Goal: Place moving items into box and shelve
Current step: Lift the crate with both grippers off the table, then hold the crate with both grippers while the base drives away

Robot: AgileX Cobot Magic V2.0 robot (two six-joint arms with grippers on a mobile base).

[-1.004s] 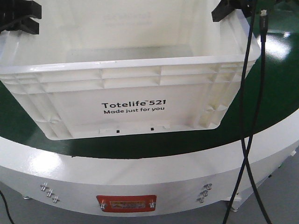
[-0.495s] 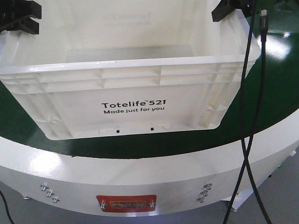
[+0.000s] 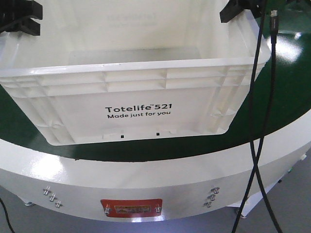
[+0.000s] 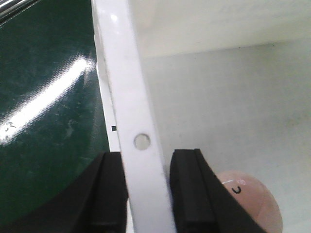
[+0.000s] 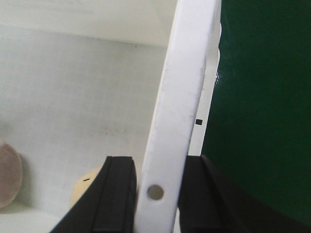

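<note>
White Totelife 521 crate (image 3: 138,111), printed front wall nearest, held up above a dark green round table (image 3: 286,97) with a white skirt. Hanging in front at the right, a black cable (image 3: 255,145). Further in, on the crate floor, a mauve-brown plush toy (image 4: 252,199) and a pale yellow plush toy (image 5: 85,187), lying near each other. Further back, left gripper (image 4: 148,194) clamped on the crate's left rim, one pad on each side; right gripper (image 5: 155,194) clamped the same way on the right rim. Judged from this: packing done, both toys inside, crate lifted; carrying and shelving left to do.
</note>
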